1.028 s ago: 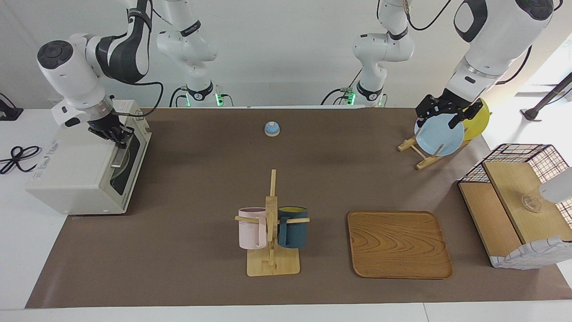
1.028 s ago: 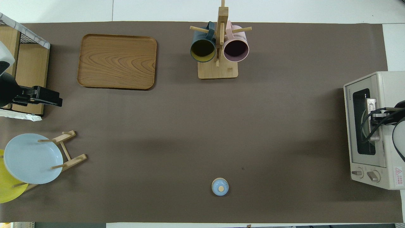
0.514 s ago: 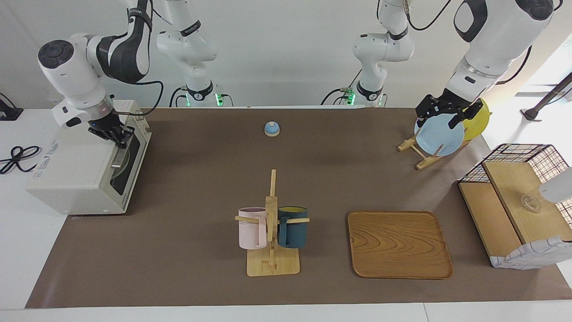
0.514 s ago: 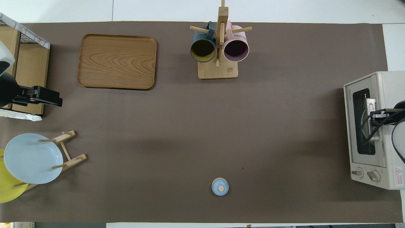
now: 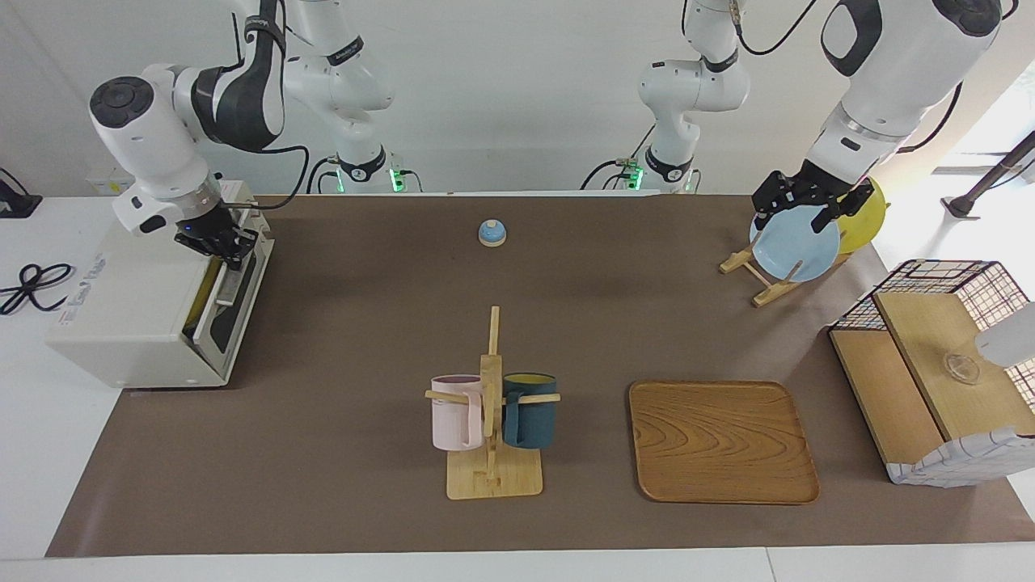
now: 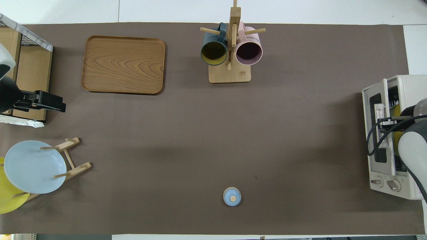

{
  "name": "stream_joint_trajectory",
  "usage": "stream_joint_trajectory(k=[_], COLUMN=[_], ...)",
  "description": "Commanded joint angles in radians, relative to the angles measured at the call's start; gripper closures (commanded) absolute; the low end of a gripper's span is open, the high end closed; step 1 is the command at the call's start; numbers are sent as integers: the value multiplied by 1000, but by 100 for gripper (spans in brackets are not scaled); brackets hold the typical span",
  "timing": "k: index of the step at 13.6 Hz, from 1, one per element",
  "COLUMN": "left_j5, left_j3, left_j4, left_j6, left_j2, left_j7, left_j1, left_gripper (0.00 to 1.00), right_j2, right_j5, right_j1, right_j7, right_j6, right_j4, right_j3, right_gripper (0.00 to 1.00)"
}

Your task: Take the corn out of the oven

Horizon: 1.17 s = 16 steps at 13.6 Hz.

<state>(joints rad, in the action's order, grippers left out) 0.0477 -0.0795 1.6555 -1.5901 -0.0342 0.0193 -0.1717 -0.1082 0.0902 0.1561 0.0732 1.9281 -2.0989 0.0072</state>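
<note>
The cream-white oven [image 5: 129, 315] [image 6: 405, 83] stands at the right arm's end of the table. Its dark glass door [image 5: 234, 303] [image 6: 376, 133] is tipped ajar at the top. My right gripper [image 5: 225, 249] [image 6: 383, 125] is shut on the door's metal bar handle [image 5: 229, 283]. Through the gap a strip of bright yellow shows inside, a dish [image 5: 204, 299] [image 6: 397, 108], mostly hidden by the door and my arm. My left gripper [image 5: 796, 212] [image 6: 61, 106] hangs open and empty in the air over the plate rack, waiting.
A mug rack [image 5: 492, 477] holds a pink and a dark teal mug mid-table. A wooden tray [image 5: 722, 440] lies beside it. A small blue lidded knob [image 5: 492, 233] sits near the robots. A plate rack [image 5: 760, 279] and a wire-and-wood basket [image 5: 938, 364] stand at the left arm's end.
My right gripper has pulled the handle away from the oven body, and the door has gone from shut to ajar, showing yellow inside. The left arm has not moved.
</note>
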Motion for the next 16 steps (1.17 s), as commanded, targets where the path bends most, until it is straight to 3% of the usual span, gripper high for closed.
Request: stream_joint_trajectory(k=[1,8,16], left_j5=[-2,-2,-2], left_j3=[6,6,6], left_j4=[-13,-13,-14], left_j6=[19,19,19], left_j2=[-1,0,0], left_j7=[1,1,1], left_j1=[9,9,9], left_gripper=[0,0,0], right_j2=[59,154,151], right_j5=[-9,-10,-10], right_j1=[-30,-46,-76], right_j7=[7,-3,-44], right_j6=[138,287,420], right_j4=[-55,-92,-190], right_j3=[-1,-1,0], right_gripper=[100,100,100])
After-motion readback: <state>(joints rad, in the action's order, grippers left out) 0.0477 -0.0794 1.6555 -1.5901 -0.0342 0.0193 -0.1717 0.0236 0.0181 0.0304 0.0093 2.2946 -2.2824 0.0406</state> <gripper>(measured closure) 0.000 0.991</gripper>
